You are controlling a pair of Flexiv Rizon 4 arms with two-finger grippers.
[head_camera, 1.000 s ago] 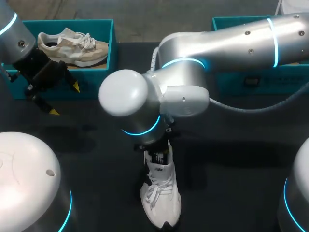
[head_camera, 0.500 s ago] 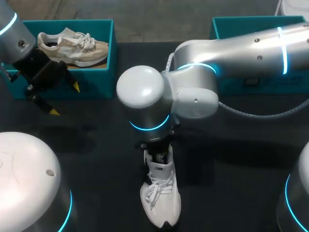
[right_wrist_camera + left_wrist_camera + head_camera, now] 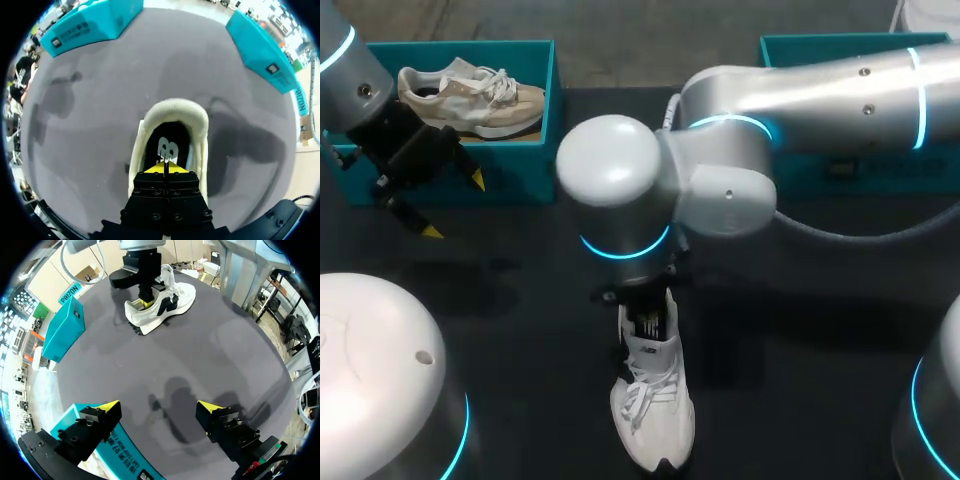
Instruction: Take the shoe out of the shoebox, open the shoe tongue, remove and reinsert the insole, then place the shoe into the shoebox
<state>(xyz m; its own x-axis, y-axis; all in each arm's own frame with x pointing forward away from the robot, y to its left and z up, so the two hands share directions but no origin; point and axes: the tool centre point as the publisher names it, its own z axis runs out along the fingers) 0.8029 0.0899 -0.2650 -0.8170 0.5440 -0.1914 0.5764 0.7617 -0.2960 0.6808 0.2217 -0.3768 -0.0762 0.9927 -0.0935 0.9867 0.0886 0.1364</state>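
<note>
One white shoe (image 3: 655, 412) stands upright on its sole on the dark table (image 3: 520, 330), outside either box. Its laced toe points toward the near edge and its heel toward the far side. Its opening faces up, and the right wrist view looks straight down into it, where the padded collar (image 3: 172, 107) rings a dark insole (image 3: 167, 145) lying flat inside.

The right gripper (image 3: 165, 168) reaches down into that opening from above. Its yellow tips are pressed together side by side over the insole, just in front of the heel. Whether they pinch the insole itself cannot be told. The right arm (image 3: 800, 90) rises from the shoe and runs off past its right side.

Well away from the shoe, beyond its heel and to its left, the left gripper (image 3: 452, 206) hangs with its jaws spread wide and grips nothing. From the left wrist view the shoe (image 3: 165, 302) lies far ahead of those fingers.

Just behind the left gripper, farther still from the white shoe, sits a teal shoebox (image 3: 510, 170) with a beige shoe (image 3: 470, 95) lying in it. A second teal shoebox (image 3: 820, 45) stands beyond the white shoe's heel on the right, partly hidden by the right arm.
</note>
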